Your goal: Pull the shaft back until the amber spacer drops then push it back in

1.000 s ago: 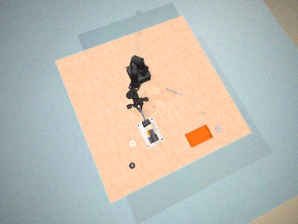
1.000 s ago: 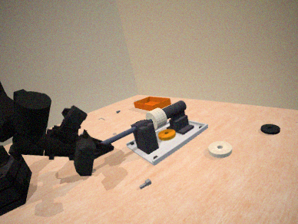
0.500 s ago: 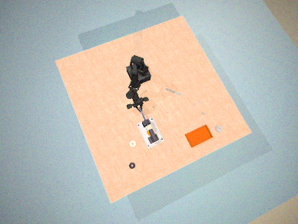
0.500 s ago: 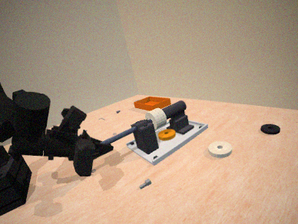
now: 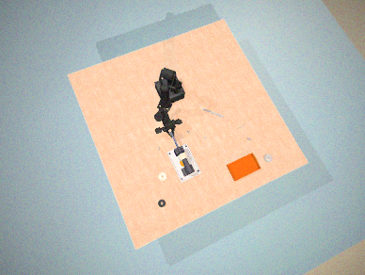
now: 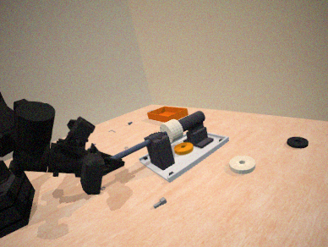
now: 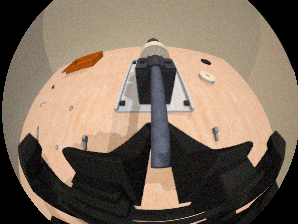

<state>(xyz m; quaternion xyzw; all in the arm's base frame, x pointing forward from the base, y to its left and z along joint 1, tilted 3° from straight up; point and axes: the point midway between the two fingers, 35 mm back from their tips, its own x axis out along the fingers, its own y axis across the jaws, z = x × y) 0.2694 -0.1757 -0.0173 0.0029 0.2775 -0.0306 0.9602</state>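
Note:
My gripper (image 5: 173,135) (image 6: 117,162) (image 7: 157,127) is shut on the blue-grey shaft (image 5: 176,140) (image 6: 133,150) (image 7: 158,105) near its free end. The shaft runs through the near dark support (image 5: 179,151) (image 6: 161,153) (image 7: 144,85). Pale spacers (image 5: 183,156) (image 6: 171,129) (image 7: 152,51) sit around the shaft between that support and the big housing block (image 5: 187,168) (image 6: 195,121). The amber spacer (image 5: 182,163) (image 6: 188,149) lies flat on the base plate below, off the shaft. Whether the shaft's far tip is inside the housing is hidden.
The white base plate (image 6: 157,171) (image 7: 125,108) carries both blocks. A loose cream ring (image 5: 160,175) (image 6: 235,165) (image 7: 203,76) and a black ring (image 5: 159,202) (image 6: 292,142) lie to one side. An orange tray (image 6: 164,117) (image 7: 85,64) stands on the other. A bolt (image 6: 160,203) (image 7: 216,133) lies near the plate.

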